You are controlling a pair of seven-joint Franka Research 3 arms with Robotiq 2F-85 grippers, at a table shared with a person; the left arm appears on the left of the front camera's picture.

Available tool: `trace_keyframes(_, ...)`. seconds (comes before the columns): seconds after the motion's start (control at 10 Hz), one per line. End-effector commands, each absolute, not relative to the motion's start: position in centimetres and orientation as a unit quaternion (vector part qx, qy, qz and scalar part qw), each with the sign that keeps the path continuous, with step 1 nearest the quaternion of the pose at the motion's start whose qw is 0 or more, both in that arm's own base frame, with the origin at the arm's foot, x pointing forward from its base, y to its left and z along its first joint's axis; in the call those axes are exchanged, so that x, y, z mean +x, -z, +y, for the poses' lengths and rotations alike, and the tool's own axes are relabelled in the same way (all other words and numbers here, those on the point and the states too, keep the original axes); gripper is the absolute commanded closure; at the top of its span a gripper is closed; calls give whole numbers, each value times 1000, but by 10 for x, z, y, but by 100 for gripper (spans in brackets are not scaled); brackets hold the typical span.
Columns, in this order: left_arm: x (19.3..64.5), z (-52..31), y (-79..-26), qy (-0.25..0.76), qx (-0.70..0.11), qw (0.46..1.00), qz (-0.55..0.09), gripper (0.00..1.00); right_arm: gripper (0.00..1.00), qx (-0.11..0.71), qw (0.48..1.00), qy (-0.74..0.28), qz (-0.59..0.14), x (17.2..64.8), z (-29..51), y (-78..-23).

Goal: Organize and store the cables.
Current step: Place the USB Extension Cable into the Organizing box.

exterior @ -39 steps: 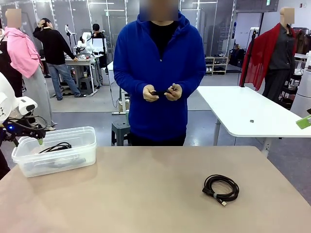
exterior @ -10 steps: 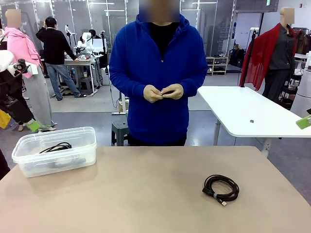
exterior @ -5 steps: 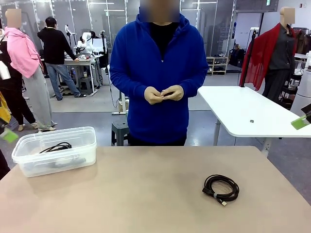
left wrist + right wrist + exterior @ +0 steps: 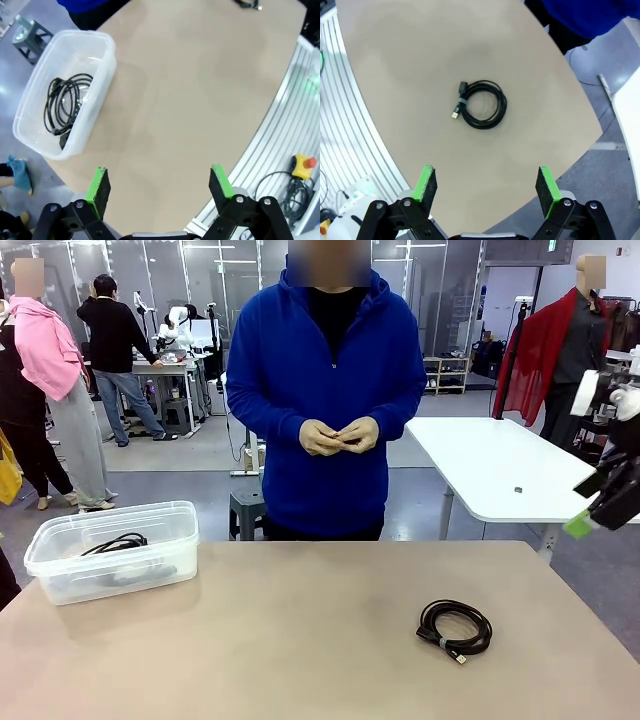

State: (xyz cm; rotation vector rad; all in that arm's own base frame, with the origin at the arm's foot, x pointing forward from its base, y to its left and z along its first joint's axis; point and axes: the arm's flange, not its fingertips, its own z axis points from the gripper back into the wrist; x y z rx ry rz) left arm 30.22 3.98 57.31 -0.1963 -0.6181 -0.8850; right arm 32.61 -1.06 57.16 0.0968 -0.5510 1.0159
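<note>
Hanging high at the right edge of the front view, the right gripper (image 4: 590, 504) has its jaws spread wide with nothing between them. Its wrist view looks straight down on the coil (image 4: 481, 104), which sits a little above that frame's centre, in line with the gap between the two green pads. That framing reads as a set-up for a top-down pick. The coil lies flat and alone on the table (image 4: 250, 640), lower right of centre in the front view and well apart from everything else, so a descent should meet nothing. Its plug pokes out at the left of the ring in the wrist view. A pale band seems to bind the loops there, which should keep the coil from unwinding when lifted.

The left gripper (image 4: 160, 184) is also wide open and empty, held high above the table. Its view has the bin (image 4: 111, 55) at upper left, with a stored cord (image 4: 64, 105) lying loosely coiled on its floor. Whether that is one coil or two I cannot tell. The bin has no lid on, probably so that cords can be dropped in from above.

The person's hands (image 4: 338, 434) meet at waist height, upper centre of the front view, with fingers pinched. Whether they hold a cord is too small to tell. By my reading the task is partway done, with the coil yet to go into the bin.
</note>
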Motion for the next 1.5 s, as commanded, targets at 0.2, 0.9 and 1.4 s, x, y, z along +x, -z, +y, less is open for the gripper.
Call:
trace_keyframes(0.2, 302, 38, -573, 424, -89, 853, -290, 0, 0, 8, 799, -541, -263, 327, 30, -526)
trace_keyframes(0.9, 302, 38, -573, 424, -89, 853, -290, 0, 0, 8, 810, -542, -225, 348, 80, -437)
trace_keyframes(1.4, 302, 38, -573, 424, -89, 853, -290, 0, 0, 23, 816, -542, -202, 385, 81, -444)
